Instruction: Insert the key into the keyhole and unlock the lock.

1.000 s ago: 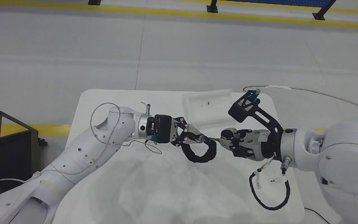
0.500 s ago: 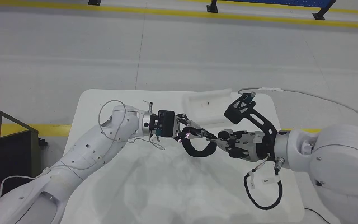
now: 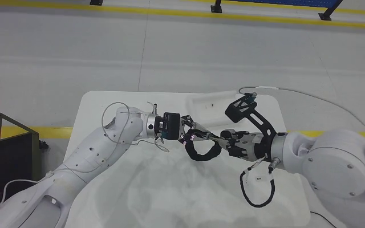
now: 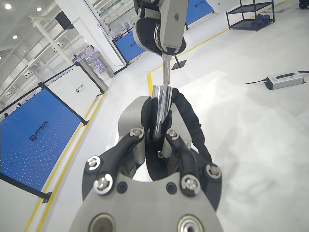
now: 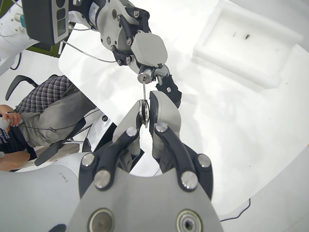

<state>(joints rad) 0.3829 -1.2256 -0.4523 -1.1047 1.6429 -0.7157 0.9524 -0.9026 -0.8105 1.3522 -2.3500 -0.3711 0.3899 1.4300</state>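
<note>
The lock is a chrome cylinder (image 4: 162, 105) with a black sleeved cable loop (image 3: 201, 153) hanging under it. My left gripper (image 4: 157, 121) is shut on the cylinder and holds it in the air over the white table (image 3: 102, 108), keyhole face (image 5: 144, 77) turned toward the other arm. My right gripper (image 5: 144, 103) is shut on the head and ring of a silver key (image 5: 144, 90). The key (image 4: 166, 69) lines up with the cylinder's axis. Its tip sits at the mouth of the keyhole, and nearly all of the blade is still outside.
A white foam tray (image 3: 214, 102) lies on the far side of the table, behind the two grippers. Faint grey smudges show on the bare white near half of the tabletop. A grey cable (image 3: 302, 91) runs across the floor at the right.
The two grippers have closed the gap between them. The right gripper moved left with the key, and the key's tip now meets the cylinder's face. The left gripper shifted slightly right.
</note>
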